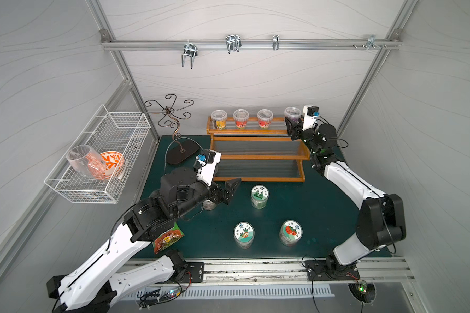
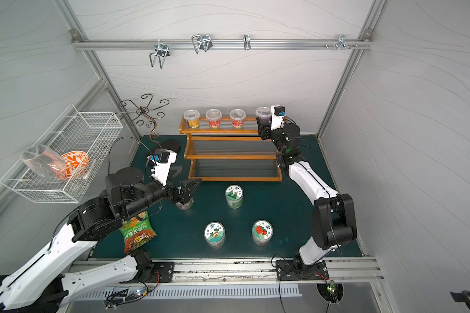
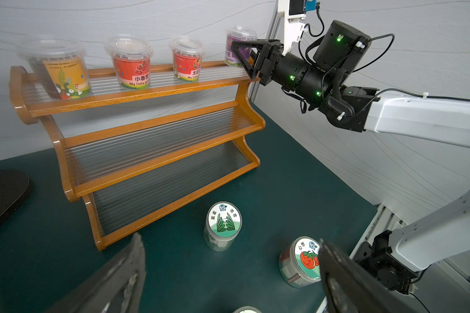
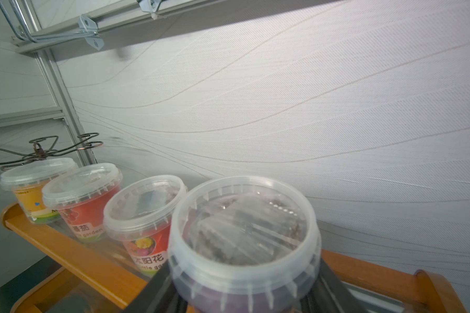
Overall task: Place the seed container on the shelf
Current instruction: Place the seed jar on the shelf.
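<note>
The right gripper (image 3: 239,50), clamped on the upright purple seed container (image 3: 242,34), holds it at the shelf's (image 3: 158,93) top tier, right of 3 tubs (image 3: 132,62).

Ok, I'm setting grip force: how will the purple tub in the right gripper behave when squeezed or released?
The purple tub looks like thin clear plastic, so it probably flexes when squeezed hard. Its lid rim juts past the body, so it likely won't slip down through the right gripper. Narrow-based, it might tip if released tilted.
</note>
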Controlling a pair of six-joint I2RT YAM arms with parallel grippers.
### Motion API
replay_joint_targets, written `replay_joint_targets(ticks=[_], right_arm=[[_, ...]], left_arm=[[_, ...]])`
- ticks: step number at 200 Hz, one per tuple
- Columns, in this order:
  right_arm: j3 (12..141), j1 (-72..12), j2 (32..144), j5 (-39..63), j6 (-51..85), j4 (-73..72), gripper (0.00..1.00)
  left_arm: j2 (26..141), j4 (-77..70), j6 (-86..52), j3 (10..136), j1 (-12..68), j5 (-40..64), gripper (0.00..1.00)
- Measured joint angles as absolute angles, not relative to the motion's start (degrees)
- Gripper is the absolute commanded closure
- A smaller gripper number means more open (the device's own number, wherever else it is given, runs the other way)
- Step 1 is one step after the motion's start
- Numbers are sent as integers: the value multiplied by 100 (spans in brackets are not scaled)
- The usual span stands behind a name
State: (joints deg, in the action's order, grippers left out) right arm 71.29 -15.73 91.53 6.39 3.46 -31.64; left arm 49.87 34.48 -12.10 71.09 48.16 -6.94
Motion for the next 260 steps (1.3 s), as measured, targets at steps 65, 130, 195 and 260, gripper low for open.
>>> replay_joint_targets(ticks=[65, 130, 195, 260], right_arm=[[7177, -1566, 9491, 602, 196, -3164, 38], [7240, -1566, 9614, 604, 40, -3271, 36], [7244, -1564, 9636, 598, -176, -3245, 12], [6862, -1562, 9216, 600, -294, -2991, 2]], left_arm=[[4912, 3450, -1210, 7107, 4816, -694, 0], [4884, 3450, -1210, 7035, 4816, -694, 0], [4862, 3450, -1216, 7013, 4816, -698, 0], [4840, 3448, -1262, 6947, 4816, -707, 0]])
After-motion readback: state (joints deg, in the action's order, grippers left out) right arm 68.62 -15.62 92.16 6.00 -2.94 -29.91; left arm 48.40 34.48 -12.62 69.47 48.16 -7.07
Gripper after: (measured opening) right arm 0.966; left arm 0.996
